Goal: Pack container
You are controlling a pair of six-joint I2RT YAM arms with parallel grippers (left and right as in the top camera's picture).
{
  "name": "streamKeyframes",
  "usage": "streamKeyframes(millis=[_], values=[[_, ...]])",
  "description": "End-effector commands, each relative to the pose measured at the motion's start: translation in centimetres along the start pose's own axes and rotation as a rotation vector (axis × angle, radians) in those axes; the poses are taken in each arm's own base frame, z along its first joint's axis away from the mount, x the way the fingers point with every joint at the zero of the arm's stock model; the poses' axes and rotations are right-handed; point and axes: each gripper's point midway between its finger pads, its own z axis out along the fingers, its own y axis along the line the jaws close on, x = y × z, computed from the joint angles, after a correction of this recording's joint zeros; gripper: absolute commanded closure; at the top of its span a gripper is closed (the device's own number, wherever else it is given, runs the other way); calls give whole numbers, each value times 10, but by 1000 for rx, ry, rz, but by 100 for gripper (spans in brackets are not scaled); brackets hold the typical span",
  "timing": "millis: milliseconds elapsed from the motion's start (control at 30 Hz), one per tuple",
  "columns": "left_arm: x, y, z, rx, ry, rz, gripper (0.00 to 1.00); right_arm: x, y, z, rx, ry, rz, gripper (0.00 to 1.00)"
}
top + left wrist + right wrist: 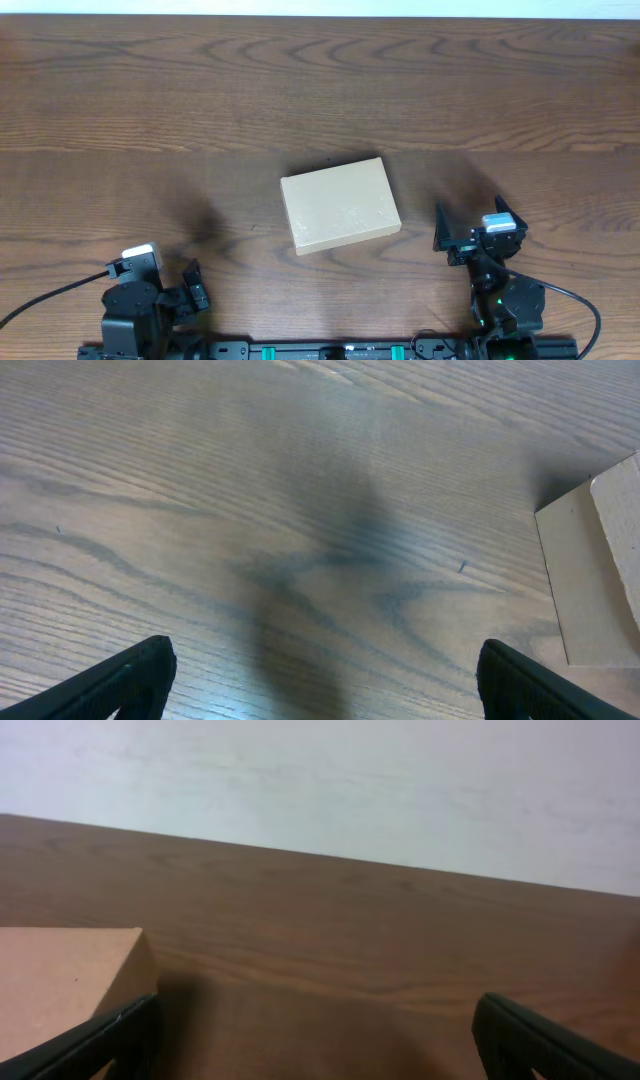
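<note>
The container (340,207) is a plain tan cardboard box, lid shut, lying flat in the middle of the table. Its corner shows at the right edge of the left wrist view (600,575) and at the lower left of the right wrist view (60,982). My left gripper (190,285) sits at the near left edge, open and empty, its fingers spread over bare wood (322,682). My right gripper (470,225) sits to the right of the box, open and empty (318,1035), with its left finger close beside the box's corner.
The dark wood table (200,100) stretches away behind the box. A pale wall (350,780) stands past the table's far edge. The arm bases and a black rail (330,350) run along the near edge.
</note>
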Motion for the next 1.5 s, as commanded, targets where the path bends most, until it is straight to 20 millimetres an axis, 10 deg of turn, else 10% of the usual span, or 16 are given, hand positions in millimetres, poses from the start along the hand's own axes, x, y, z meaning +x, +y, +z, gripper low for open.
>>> streamKeyframes(millis=[0,1467], values=[[1,1,0,-4,-2,1,5,1,-4,0,26,1,37,1],[-13,-3,1,8,-61,-4,5,2,-14,-1,73,0,107,1]])
